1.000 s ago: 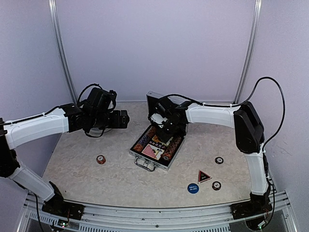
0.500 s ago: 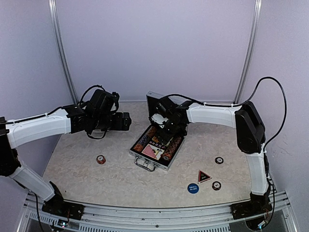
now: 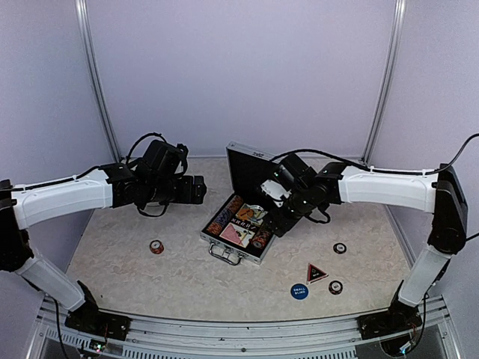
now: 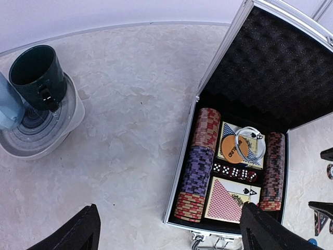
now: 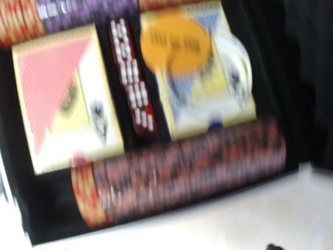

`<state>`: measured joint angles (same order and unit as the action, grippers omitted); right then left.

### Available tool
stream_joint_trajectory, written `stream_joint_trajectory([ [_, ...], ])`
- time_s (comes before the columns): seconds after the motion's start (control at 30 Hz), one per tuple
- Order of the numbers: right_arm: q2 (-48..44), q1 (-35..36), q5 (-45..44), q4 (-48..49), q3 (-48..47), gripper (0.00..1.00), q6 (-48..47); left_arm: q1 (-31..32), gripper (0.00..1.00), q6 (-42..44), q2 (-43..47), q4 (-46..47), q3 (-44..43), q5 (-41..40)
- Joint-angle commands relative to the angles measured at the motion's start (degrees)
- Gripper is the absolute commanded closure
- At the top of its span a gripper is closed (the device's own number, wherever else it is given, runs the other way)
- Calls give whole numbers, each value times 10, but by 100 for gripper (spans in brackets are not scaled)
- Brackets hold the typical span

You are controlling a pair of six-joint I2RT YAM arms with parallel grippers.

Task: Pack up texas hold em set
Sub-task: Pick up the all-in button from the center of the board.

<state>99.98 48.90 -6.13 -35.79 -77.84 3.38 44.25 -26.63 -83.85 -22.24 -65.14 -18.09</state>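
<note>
Silver ribbed aluminium is catching the light mid-table: the case [image 3: 232, 250] is lying open, its lid [image 3: 245, 170] standing up along the far side with black foam showing. Striped chip rows [image 4: 199, 166] are running down both inner sides. Between them the red deck [image 4: 229, 200] is sitting nearest the handle [image 3: 224, 256] and the blue deck [image 4: 256, 156] farther in. An orange round button [image 4: 234, 148] and a clear ring [image 4: 250, 141] are resting on the blue deck, and red dice [image 4: 237, 171] are lining the slot between the decks.

The left gripper [image 3: 196, 188] is hovering left of the lid, fingers [image 4: 78, 234] spread wide and gripping nothing. The right gripper [image 3: 275, 221] is hanging at the case's right edge. Its wrist view is blurring and not showing the fingers, but they are released, not clenched.

Around it, a dark-green mug [image 4: 36, 78] and a light-blue mug [image 4: 8, 107] are sharing a plate [image 4: 47, 140] well left of the case. A reddish round button [image 3: 156, 246] is lying alone on the near left. To the right, a dark round button [image 3: 340, 247], the triangle marker [image 3: 316, 272], a blue button [image 3: 299, 291] and a second dark round button [image 3: 335, 286] are scattering toward the near edge.

The upright lid is walling off the far side — bare table [image 3: 187, 280] is stretching along the case's left flank and in front of the handle.
</note>
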Motion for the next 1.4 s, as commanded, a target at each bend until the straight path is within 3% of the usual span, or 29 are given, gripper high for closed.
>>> stream_joint_trajectory([
  [0.0,-59,-6,0,1,94,18,59,4,7,5,2,20,3,-5],
  [0.23,-133,-41,43,3,208,18,129,7,7,11,-5,21,-5,-2],
  [0.5,-160,-49,98,-11,266,18,185,15,7,15,-23,16,-21,-2],
  [1.03,-180,-31,83,-58,316,12,276,29,6,11,-41,18,-29,-1],
  [1.37,-181,-15,70,-46,331,5,258,36,6,11,-46,18,-28,0],
])
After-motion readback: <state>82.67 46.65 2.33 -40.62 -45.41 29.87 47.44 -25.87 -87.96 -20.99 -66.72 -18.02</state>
